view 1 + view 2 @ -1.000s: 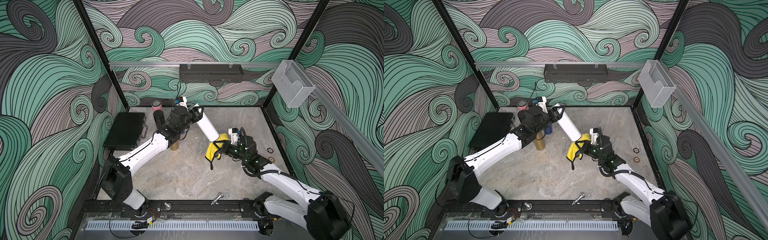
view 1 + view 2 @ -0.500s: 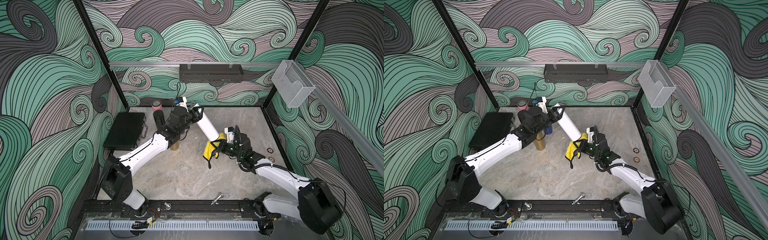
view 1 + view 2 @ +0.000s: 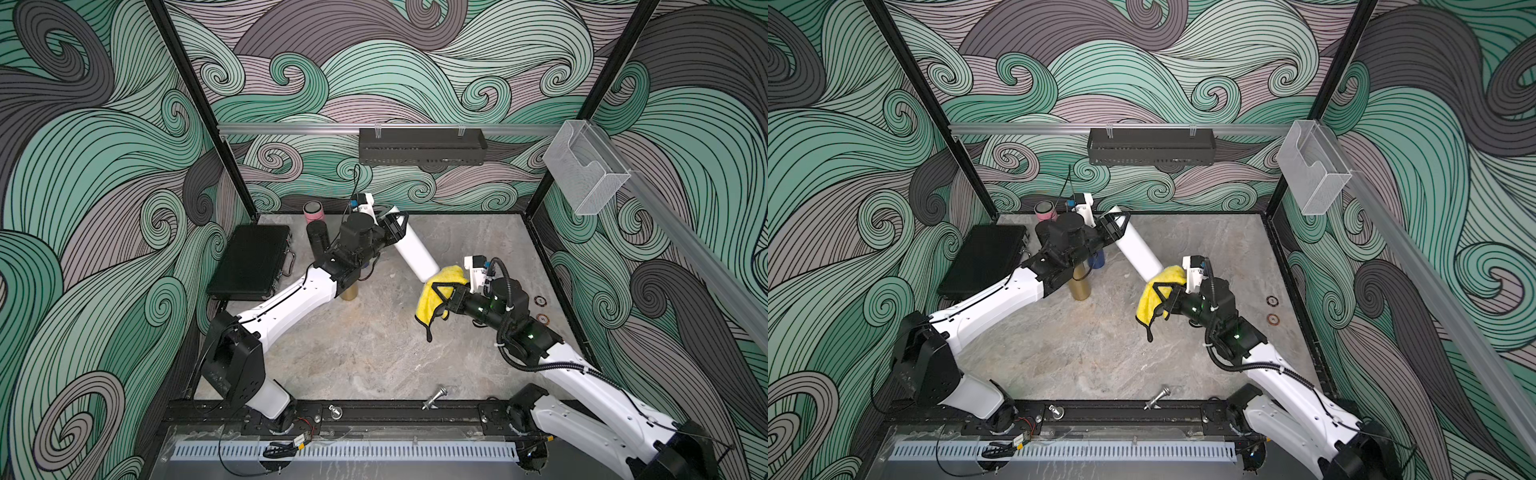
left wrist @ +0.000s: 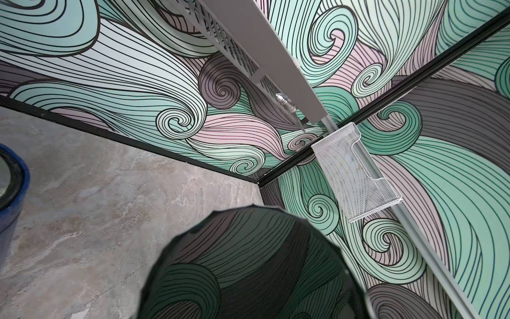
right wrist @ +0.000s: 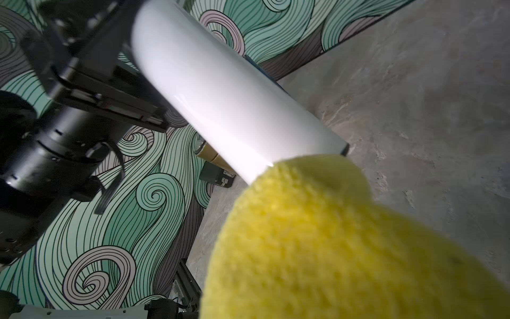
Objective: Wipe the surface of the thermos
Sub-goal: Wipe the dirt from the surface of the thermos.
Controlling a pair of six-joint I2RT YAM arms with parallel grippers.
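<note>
Over the last second my right gripper (image 3: 444, 293) swung the yellow cloth (image 3: 426, 305) a little aside and back. The cloth now presses the free low end of the white thermos (image 3: 415, 253), just ahead of the gripper's tips. The right gripper is clamped tight on the cloth. My left gripper (image 3: 395, 226) hasn't moved and stays clamped on the thermos's upper end, tilted over the desk (image 3: 374, 345). I reckon only the low end got a stroke; the barrel towards the left gripper is still to do

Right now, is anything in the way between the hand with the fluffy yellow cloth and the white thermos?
Nothing visible is. The fluffy yellow cloth in the right gripper lies against the lower end of the smooth white cylindrical thermos, which the left gripper holds tilted.
</note>
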